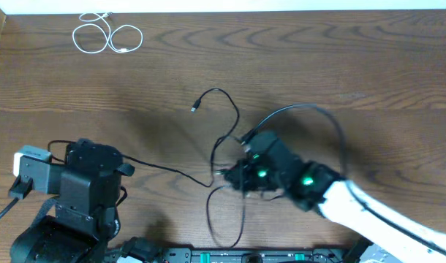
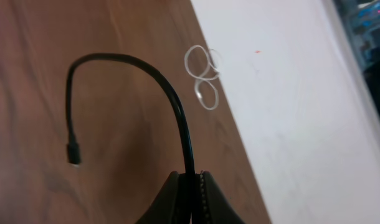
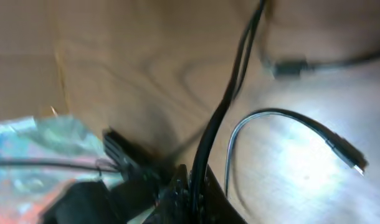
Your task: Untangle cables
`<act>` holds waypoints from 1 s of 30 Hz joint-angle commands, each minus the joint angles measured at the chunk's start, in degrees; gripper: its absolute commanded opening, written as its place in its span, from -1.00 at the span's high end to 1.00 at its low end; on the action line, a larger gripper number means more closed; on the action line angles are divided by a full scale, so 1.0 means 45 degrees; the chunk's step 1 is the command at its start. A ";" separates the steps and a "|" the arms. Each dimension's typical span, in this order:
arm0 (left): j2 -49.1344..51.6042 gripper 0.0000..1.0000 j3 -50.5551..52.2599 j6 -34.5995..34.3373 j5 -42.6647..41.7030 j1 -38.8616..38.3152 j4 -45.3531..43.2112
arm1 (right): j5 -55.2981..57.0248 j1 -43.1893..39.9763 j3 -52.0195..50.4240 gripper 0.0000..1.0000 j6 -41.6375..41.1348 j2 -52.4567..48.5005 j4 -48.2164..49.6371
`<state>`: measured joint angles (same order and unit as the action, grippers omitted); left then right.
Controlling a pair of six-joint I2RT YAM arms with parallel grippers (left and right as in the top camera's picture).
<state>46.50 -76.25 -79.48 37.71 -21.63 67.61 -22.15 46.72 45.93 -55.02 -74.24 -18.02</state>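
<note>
Centre of overhead frame: black cables [image 1: 235, 120], looped and crossing; right gripper [image 3: 193, 171] upon them, clamping one strand. Lower left: left gripper [image 2: 193, 177], clamping another, which apparently runs rightward to the crossing. Upper left: white cable [image 1: 106, 35], well apart.

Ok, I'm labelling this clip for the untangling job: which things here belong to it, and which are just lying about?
Job:
- black cables, gripped by the left claw and the right claw
- white cable, coiled apart near the far edge

Just there:
- thick black lead on the right arm
- wooden table
</note>
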 commanded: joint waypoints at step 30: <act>0.1477 0.85 -0.0097 0.1962 0.2662 0.4585 0.0719 | 0.1661 -1.5956 0.1098 0.98 0.6533 0.5863 -0.3497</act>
<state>49.60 -76.25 -77.82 56.60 -3.40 73.93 -7.03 -24.64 50.52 -26.87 -45.06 -34.28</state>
